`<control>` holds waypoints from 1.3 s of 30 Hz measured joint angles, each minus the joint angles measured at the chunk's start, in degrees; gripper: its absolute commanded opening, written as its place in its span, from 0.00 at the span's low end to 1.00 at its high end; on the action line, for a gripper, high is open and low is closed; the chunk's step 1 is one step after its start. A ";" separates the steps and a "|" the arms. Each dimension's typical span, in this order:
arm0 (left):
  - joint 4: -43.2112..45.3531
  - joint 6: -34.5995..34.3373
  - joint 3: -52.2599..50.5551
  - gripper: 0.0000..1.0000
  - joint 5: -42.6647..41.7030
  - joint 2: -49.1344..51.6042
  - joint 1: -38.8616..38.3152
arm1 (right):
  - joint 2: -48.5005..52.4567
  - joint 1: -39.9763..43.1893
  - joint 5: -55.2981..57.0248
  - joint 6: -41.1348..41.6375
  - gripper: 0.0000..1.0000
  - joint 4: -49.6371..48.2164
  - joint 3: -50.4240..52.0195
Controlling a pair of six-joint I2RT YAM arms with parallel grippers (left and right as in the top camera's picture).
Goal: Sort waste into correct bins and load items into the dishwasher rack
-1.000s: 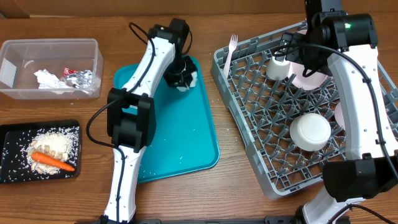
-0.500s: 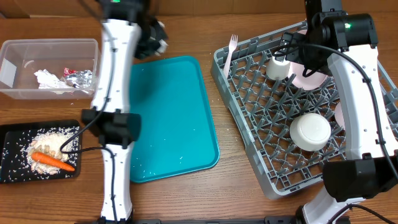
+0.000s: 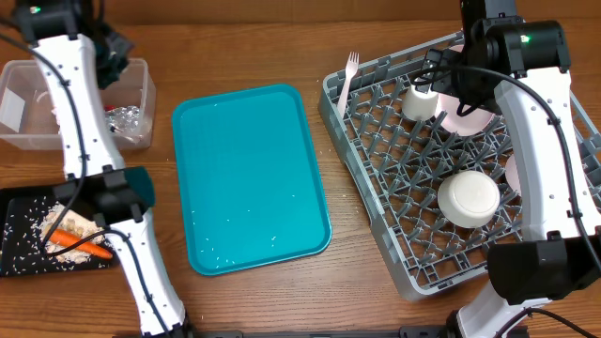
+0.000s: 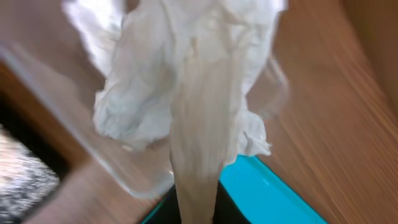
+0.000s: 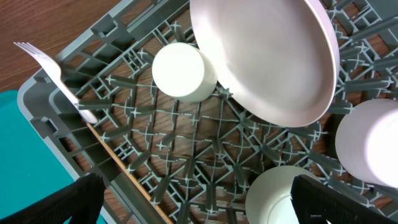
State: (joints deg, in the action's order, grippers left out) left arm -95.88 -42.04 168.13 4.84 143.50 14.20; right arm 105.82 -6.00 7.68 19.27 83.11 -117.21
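Note:
My left gripper [image 4: 198,214] is shut on a crumpled white napkin [image 4: 180,68], which hangs over the rim of the clear tub [image 4: 124,177]. Overhead, that gripper [image 3: 108,52] sits above the tub [image 3: 28,139], where a foil wrapper [image 3: 127,117] lies. The carrot [image 3: 80,242] and rice lie in the black tray [image 3: 19,239]. My right gripper [image 5: 199,199] stands open above the grey rack [image 5: 205,137], holding nothing. The rack holds a cup [image 5: 183,71], a plate [image 5: 261,56], a fork [image 5: 53,62], a chopstick [image 5: 124,168] and two bowls [image 5: 273,193] [image 5: 373,143].
The teal serving tray [image 3: 249,178] lies in the middle of the table with nothing on it. My left arm crosses over the black tray and the tub. The rack [image 3: 394,253] fills the right side.
My left arm has swung left from the teal tray to above the clear tub, carrying the napkin. The right arm has not moved.

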 measured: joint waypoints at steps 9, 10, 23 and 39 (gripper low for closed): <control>4.68 0.02 -10.12 1.00 5.31 0.02 6.45 | 0.00 0.00 0.00 0.00 1.00 0.00 0.00; 4.68 -0.11 -11.02 1.00 5.42 0.02 6.99 | 0.00 0.02 0.00 -0.02 1.00 0.00 0.00; -0.76 4.81 -3.45 1.00 -0.55 -0.44 8.33 | 0.00 0.00 -0.02 -0.02 1.00 0.00 0.00; -0.79 22.56 -2.86 1.00 -35.78 -14.60 -15.28 | 0.00 0.02 -0.02 0.00 1.00 -0.02 0.00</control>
State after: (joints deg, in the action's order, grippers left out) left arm -96.66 -19.49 165.27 -30.94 128.90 -1.08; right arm 105.82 -5.98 7.66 19.27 83.09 -117.21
